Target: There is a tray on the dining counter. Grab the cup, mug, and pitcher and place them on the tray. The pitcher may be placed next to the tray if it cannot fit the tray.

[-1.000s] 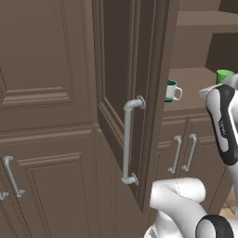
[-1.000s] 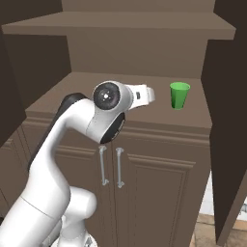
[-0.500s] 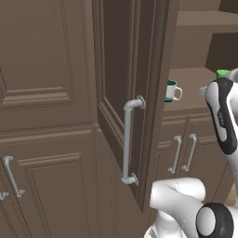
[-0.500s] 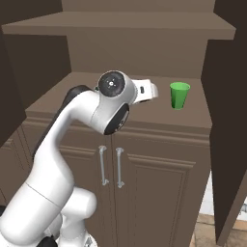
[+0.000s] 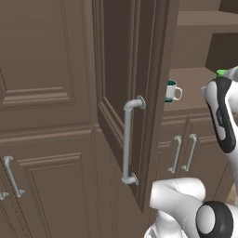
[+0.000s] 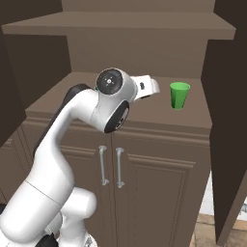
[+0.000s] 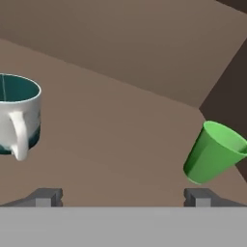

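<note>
The gripper [image 7: 123,198], jaws spread wide, hovers over the shelf [image 7: 120,140] between mug [image 7: 17,116] and cup [image 7: 212,152]. Swing toward the cup, centre it, descend, then close.

Bright green cup [image 7: 213,152], teal-and-white mug [image 7: 17,116], plain brown shelf [image 7: 111,140].
</note>
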